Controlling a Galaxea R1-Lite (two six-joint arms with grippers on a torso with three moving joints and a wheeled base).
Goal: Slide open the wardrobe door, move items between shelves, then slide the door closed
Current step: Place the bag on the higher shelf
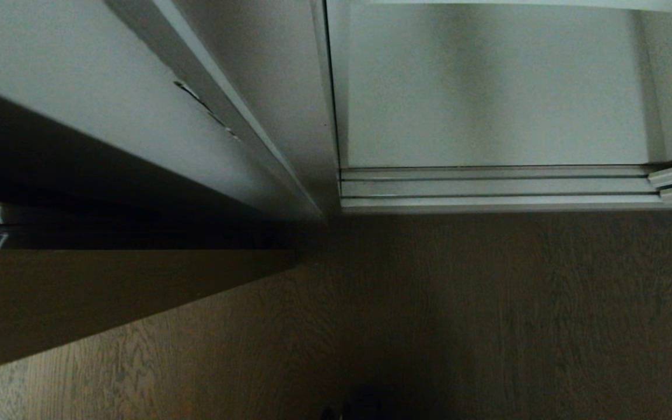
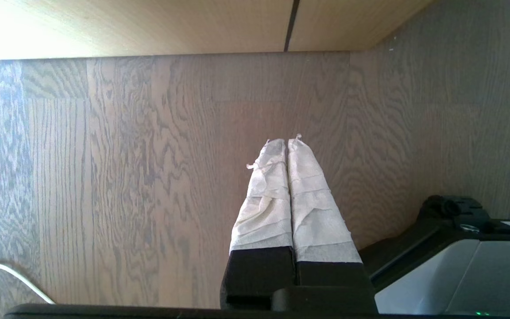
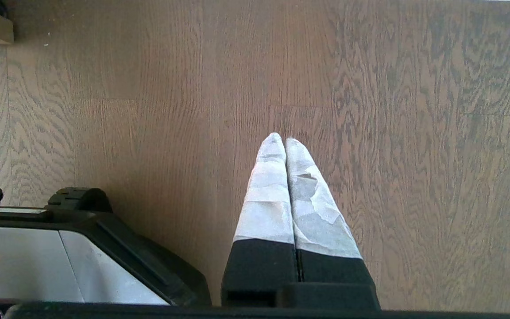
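While both grippers, left (image 2: 287, 139) and right (image 3: 280, 137), hang clenched empty over floor (image 3: 414, 133), raise one to sliding wardrobe door (image 1: 487, 87) at 2 o'clock, push along track (image 1: 487, 188).

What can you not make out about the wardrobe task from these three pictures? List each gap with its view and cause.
- Head view: the wardrobe's upper part, any shelves and items, cut off by the top edge above the bottom track.
- Head view: the dark gap at left, lost in shadow.
- Wrist views: the left claw and right claw, both shut, point at wood floor; no wardrobe is in frame.
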